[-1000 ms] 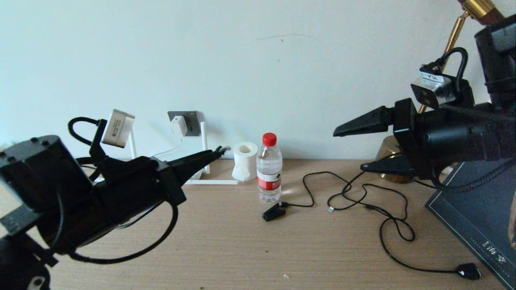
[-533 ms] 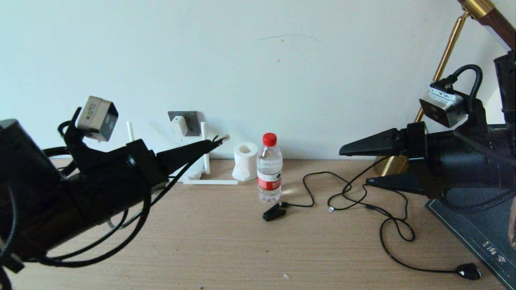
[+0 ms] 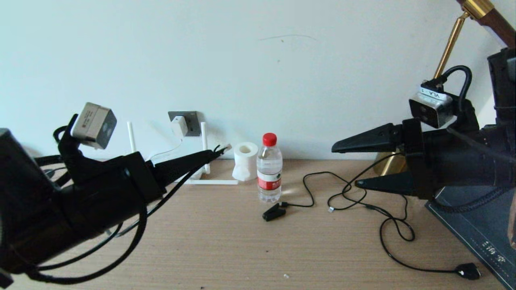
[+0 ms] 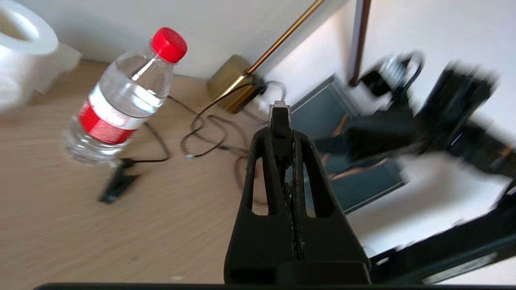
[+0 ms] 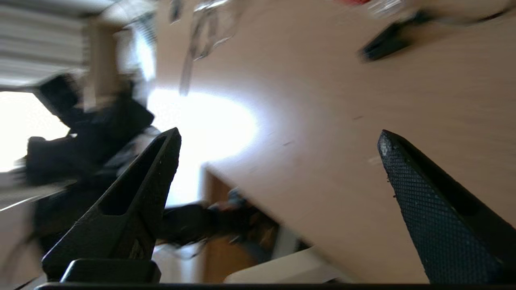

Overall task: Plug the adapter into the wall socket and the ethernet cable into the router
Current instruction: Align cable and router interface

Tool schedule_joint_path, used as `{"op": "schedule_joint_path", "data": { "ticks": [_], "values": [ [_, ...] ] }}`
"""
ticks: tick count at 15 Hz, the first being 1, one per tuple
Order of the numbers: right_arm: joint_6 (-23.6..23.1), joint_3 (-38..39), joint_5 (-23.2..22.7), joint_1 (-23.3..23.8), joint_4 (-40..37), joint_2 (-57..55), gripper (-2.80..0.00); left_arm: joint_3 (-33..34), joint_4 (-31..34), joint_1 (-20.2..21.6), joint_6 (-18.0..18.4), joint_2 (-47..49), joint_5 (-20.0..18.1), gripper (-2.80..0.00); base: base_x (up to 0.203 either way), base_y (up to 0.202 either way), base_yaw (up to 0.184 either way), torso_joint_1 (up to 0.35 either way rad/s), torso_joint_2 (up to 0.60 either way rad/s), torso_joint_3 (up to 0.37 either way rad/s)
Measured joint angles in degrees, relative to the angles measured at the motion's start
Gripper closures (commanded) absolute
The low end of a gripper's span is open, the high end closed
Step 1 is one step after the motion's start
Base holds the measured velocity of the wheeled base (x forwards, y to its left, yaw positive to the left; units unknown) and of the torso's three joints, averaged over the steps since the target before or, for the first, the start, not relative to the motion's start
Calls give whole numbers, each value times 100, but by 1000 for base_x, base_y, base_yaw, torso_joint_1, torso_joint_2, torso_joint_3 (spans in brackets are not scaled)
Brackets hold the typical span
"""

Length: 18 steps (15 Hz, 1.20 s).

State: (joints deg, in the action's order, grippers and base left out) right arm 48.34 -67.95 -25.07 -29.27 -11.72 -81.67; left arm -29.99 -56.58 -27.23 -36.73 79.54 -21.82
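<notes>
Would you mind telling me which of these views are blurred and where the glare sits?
Head view: sharp throughout, with a small bright patch on the table beside the water bottle. Left wrist view: the left hand is crisp, the right arm behind it smeared. Right wrist view: the right hand is sharp, the background streaked, with a washed-out glare patch on the table.

You are facing a plain pale wall [image 3: 258, 72] with one faint curved scuff high up. Below it runs a light wood-grain worktop [image 3: 250, 245]; a brass lamp stand [image 3: 447, 44] rises at its back right corner.
</notes>
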Motion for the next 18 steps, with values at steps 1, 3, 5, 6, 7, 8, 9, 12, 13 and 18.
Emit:
{"op": "schedule_joint_path", "data": {
  "ticks": [1,3,5,6,7,8,9,12,13,18],
  "values": [
    [199,-139,-205,6,-2,-51,-280,45,30,-34,259,-2,-4,0,0,0,0,0,0,0],
    [843,-603,-742,8,-4,-255,-280,124,91,-73,1255,29,7,0,0,0,0,0,0,0],
    [1589,-1175,-1288,13,-22,-590,-280,163,22,-88,2637,157,202,0,0,0,0,0,0,0],
    [1960,-1496,-1549,20,-28,-801,-280,77,-94,-99,3291,240,341,0,0,0,0,0,0,0],
    [2332,-1807,-1797,20,-37,-1032,-280,-90,-204,-101,3884,335,378,0,0,0,0,0,0,0],
    [2716,-2131,-2074,20,-42,-1283,-280,-300,-258,-101,4489,464,375,0,0,0,0,0,0,0],
    [3057,-2444,-2327,17,-54,-1525,-280,-519,-333,-101,5101,615,323,0,0,0,0,0,0,0],
    [3473,-3077,-2547,24,-199,-2043,-280,-957,-527,-106,6734,969,-292,0,0,0,0,0,0,0],
    [3483,-3164,-2556,33,-229,-2149,-280,-1088,-541,-118,7223,1084,-500,0,0,0,0,0,0,0],
    [3486,-3244,-2579,83,-271,-2365,-280,-1353,-526,-140,9151,1440,-1185,0,0,0,0,0,0,0]
  ]
}}
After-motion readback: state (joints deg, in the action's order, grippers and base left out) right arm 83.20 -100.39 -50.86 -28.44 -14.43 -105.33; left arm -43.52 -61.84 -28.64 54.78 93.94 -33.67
